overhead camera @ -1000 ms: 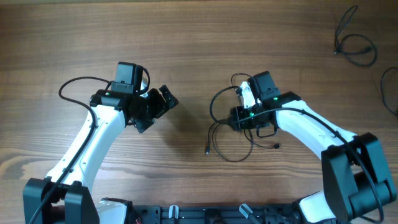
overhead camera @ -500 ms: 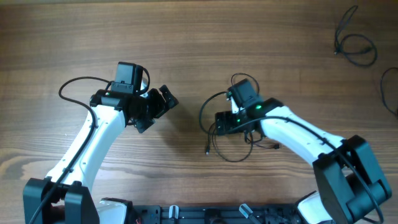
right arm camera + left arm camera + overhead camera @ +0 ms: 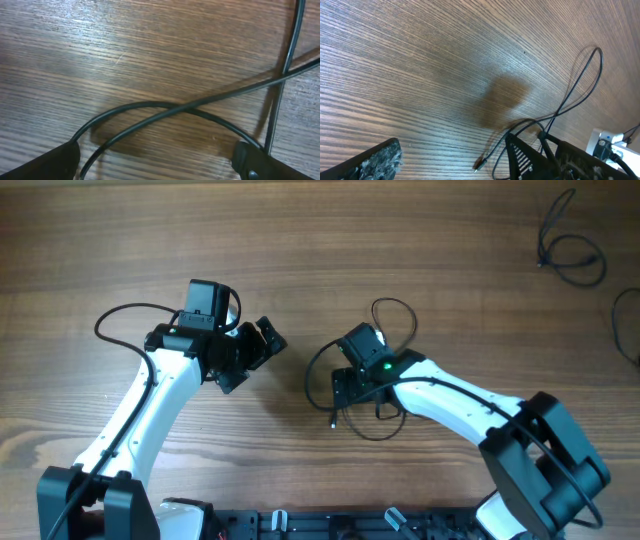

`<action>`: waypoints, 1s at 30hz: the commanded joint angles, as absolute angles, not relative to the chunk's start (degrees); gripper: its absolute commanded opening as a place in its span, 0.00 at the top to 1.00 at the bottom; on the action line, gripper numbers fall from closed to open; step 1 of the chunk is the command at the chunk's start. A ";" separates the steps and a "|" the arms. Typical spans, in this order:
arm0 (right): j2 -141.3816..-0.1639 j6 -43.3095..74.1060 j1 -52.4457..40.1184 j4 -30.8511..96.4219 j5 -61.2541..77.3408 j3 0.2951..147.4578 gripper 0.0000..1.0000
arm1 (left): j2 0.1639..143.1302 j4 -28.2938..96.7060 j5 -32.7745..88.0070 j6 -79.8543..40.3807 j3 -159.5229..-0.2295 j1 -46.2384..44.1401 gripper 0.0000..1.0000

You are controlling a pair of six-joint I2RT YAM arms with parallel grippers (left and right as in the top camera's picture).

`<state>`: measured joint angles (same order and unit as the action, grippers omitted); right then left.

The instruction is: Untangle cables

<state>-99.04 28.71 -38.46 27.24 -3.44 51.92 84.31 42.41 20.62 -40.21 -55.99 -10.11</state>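
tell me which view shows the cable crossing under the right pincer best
Right wrist: the crossing fills the frame, close up. Overhead shows the tangle, but the arm covers the crossing. Left wrist shows only a loop and plug, far off.

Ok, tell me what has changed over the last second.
The right gripper swung left and a little toward the robot's base, over the tangled cable, whose loops stayed where they were. Its jaws now stand wide open with two crossing strands between the fingers, nothing clamped. The left gripper stayed put, open and empty, and the loose cables at the far right did not move.
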 commanded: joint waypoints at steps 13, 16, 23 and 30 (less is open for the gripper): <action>-106.50 26.74 -40.01 27.51 -5.50 52.16 0.96 | 83.15 42.28 19.84 -40.77 -56.27 -9.85 0.00; -106.34 25.41 -39.81 28.25 -6.44 52.75 0.96 | 83.15 42.28 19.84 -40.77 -56.27 -9.85 0.00; -100.29 20.47 -37.32 34.28 -6.46 57.06 0.96 | 83.15 42.28 19.84 -40.77 -56.27 -9.85 0.00; -94.76 5.34 -35.11 33.01 -7.05 58.17 0.38 | 83.15 42.28 19.84 -40.77 -56.27 -9.85 0.00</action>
